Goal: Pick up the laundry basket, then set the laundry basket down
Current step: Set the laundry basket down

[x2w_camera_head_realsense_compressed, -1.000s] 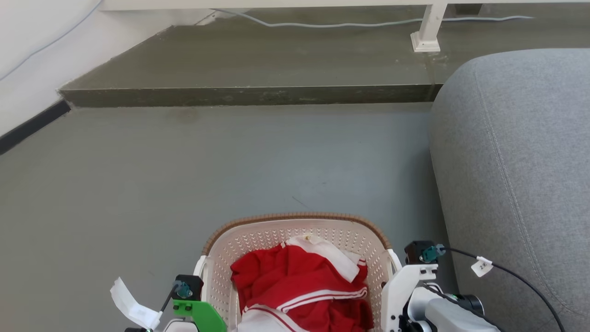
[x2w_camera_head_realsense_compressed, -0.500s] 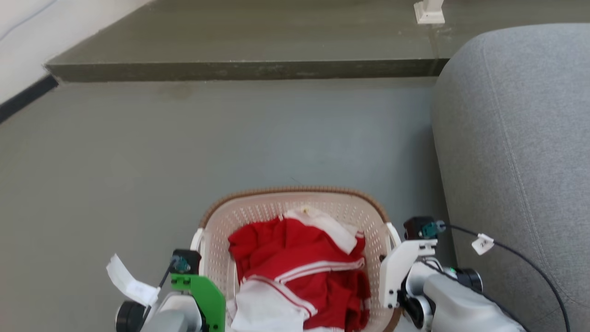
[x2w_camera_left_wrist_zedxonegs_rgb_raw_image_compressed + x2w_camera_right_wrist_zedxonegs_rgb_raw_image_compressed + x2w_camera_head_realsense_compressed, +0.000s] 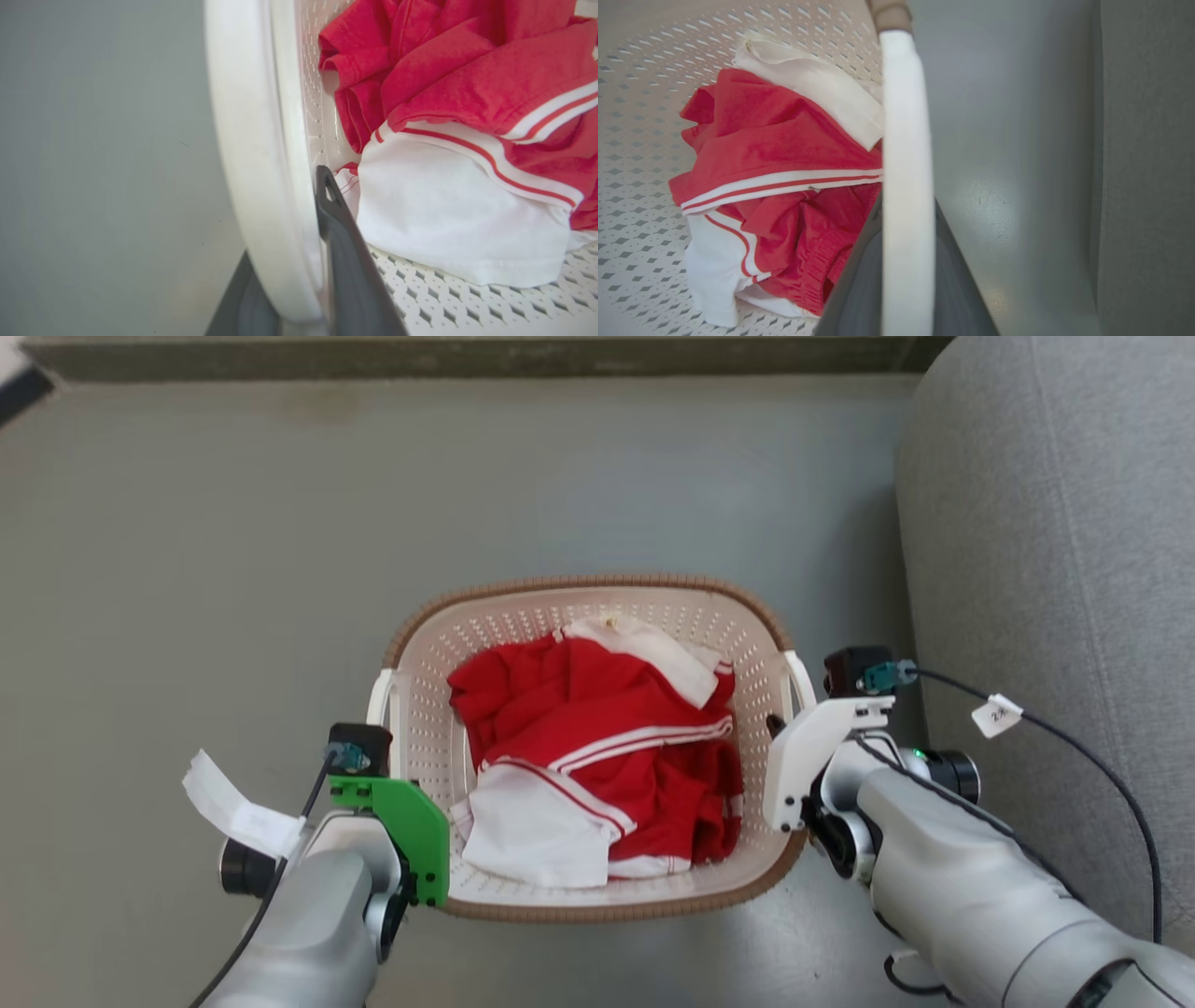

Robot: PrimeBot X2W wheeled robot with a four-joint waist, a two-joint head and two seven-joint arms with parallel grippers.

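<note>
I am holding the laundry basket (image 3: pixel 597 586), left fingers (image 3: pixel 345 261) and right fingers (image 3: pixel 859 289) clamped on its handles (image 3: pixel 906 116), probably lowering it level next.

A small white tag (image 3: pixel 997 716) on the black cable (image 3: pixel 945 682) at the right, beside the grey sofa (image 3: pixel 1055 523), bears dark characters starting with a 2; the second is too small to tell. The white paper label (image 3: pixel 233 805) at the near left shows no legible writing.
</note>
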